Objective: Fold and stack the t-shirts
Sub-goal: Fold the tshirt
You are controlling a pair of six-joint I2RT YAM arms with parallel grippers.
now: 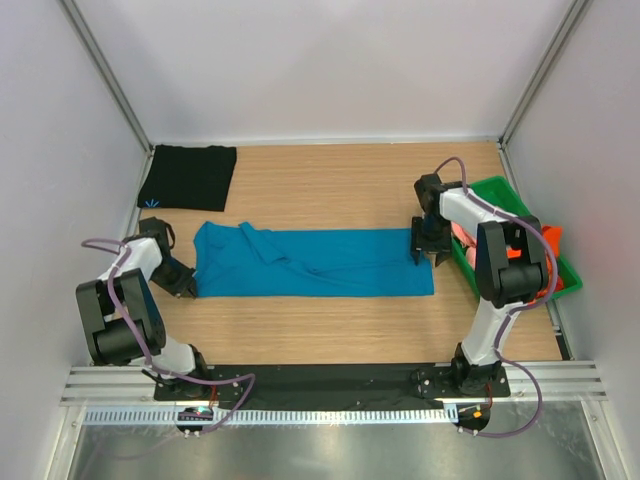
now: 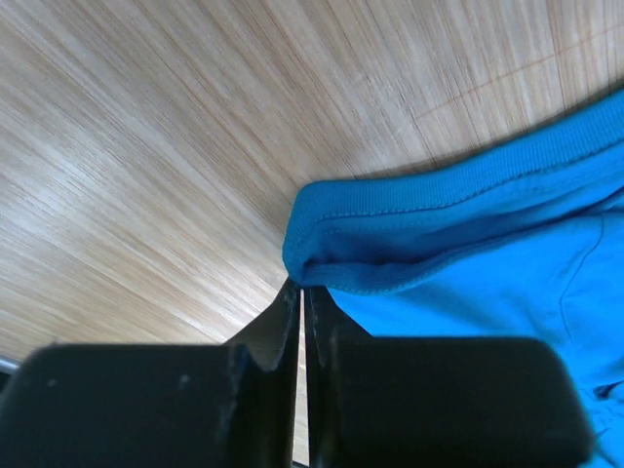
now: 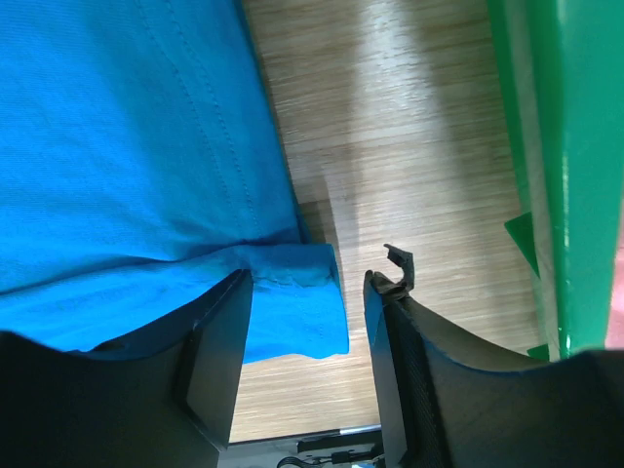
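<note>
The teal-blue t-shirt [image 1: 320,262] lies flat across the middle of the desk [image 1: 330,180]. It is folded into a long band that runs from near the left edge toward the right edge, with some creases bunched near its left end.

The left gripper [image 1: 188,287] sits low at the band's near-left corner. In the left wrist view its jaws are drawn almost together, with only a thin slit between them, and the shirt's folded hem corner [image 2: 322,234] touches their tips. Whether any cloth is pinched there cannot be told.

The right gripper [image 1: 428,255] is at the band's right end. In the right wrist view its jaws stand apart, and the shirt's corner [image 3: 302,292] lies loose in the gap. The corner is against one jaw and clear of the other.

A black t-shirt [image 1: 190,175] lies folded in the far-left corner of the desk, with a small light-blue mark [image 1: 152,203] on its near edge.

A green tray [image 1: 495,188] stands along the right edge, just beside the right gripper. It holds an orange t-shirt [image 1: 553,240], and a little of a pink t-shirt [image 1: 461,233] shows behind the right arm.
</note>
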